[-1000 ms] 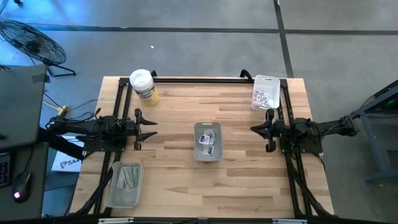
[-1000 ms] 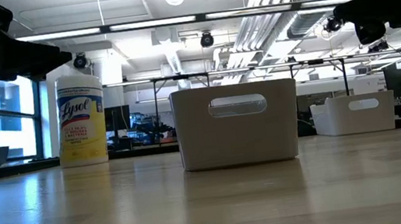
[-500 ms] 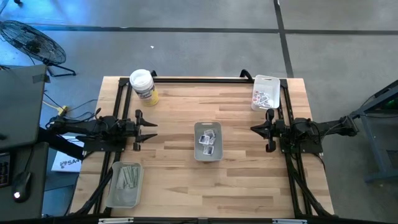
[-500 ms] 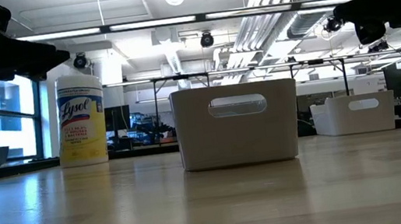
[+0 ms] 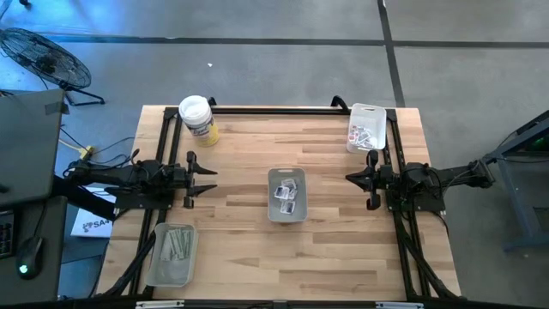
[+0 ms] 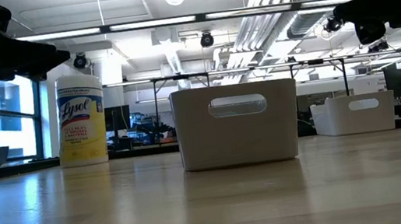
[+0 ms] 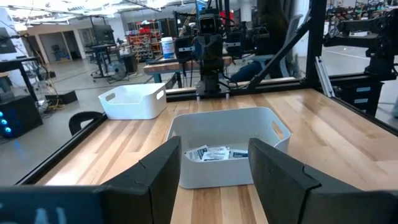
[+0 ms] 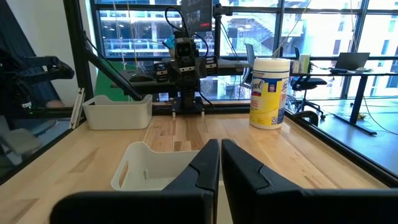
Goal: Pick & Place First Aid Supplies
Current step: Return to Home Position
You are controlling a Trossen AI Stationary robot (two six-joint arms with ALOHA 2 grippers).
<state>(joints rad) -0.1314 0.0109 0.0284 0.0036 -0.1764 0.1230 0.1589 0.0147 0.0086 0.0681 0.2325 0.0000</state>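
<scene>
**On the table: arms at either side, packets lying in three bins**

Nearest the front edge, on the left, a grey bin [image 5: 170,273] holds the green strips [image 5: 177,245]. At mid-table the middle bin [image 5: 286,173] stands alone with the white packets [image 5: 286,197] inside. The left gripper [image 5: 214,178] hangs above the wood to its left, fingers half open. The right gripper [image 5: 348,178] faces it from the other side, fingers pressed together on nothing. Both are well apart from the bin, with bare table [image 5: 249,240] between and nothing in the way. At the far edge stand the yellow-labelled tub [image 5: 197,118] on the left and a white bin [image 5: 367,110] at the right corner, holding red-printed packets [image 5: 364,136].

From table height the middle bin's wall hides its contents, and the tub and white bin show behind it. Only the high view shows the green strips. The left wrist view looks between its half-open fingers [image 7: 158,174] into the middle bin, where the white packets lie on its floor. The right wrist view's closed fingers [image 8: 205,165] cover most of that bin's inside.
</scene>
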